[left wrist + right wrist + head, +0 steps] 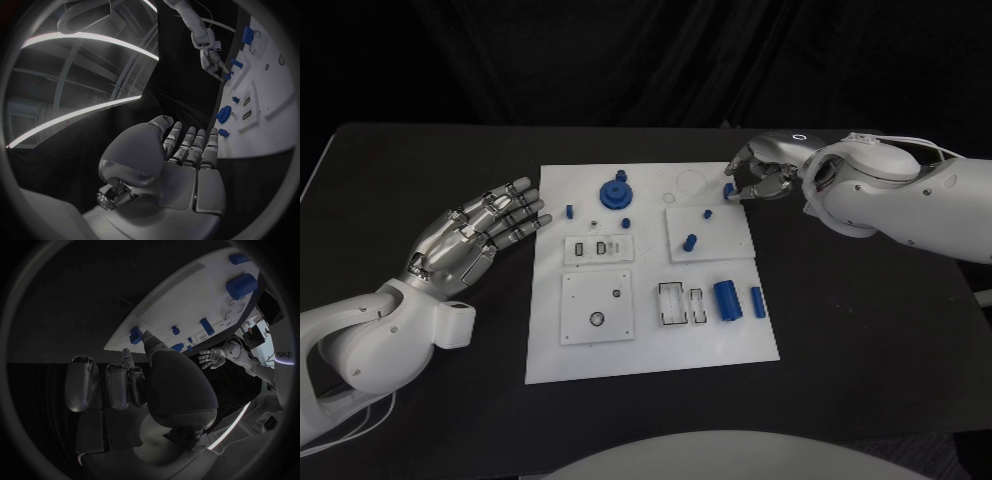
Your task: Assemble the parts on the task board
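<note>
The white task board (646,345) lies in the middle of the black table. My right hand (764,176) is over the board's far right corner, fingers curled, and has thumb and a finger around a small blue part (730,188), not yet pinching it; the right wrist view shows the thumb tip against that part (135,335) at the board's edge (187,285). To the left of the board my left hand (476,236) hovers open with fingers spread and nothing in it. A round blue part (615,192) stands at the far middle, and a blue cylinder (727,297) and a blue bar (759,302) lie at the near right.
Small blue pegs (689,241) stand on a raised square plate (718,245) at the right. Two more white plates (599,249) (597,306) sit on the board's left half. A black curtain closes the far side behind the table's far edge (516,126).
</note>
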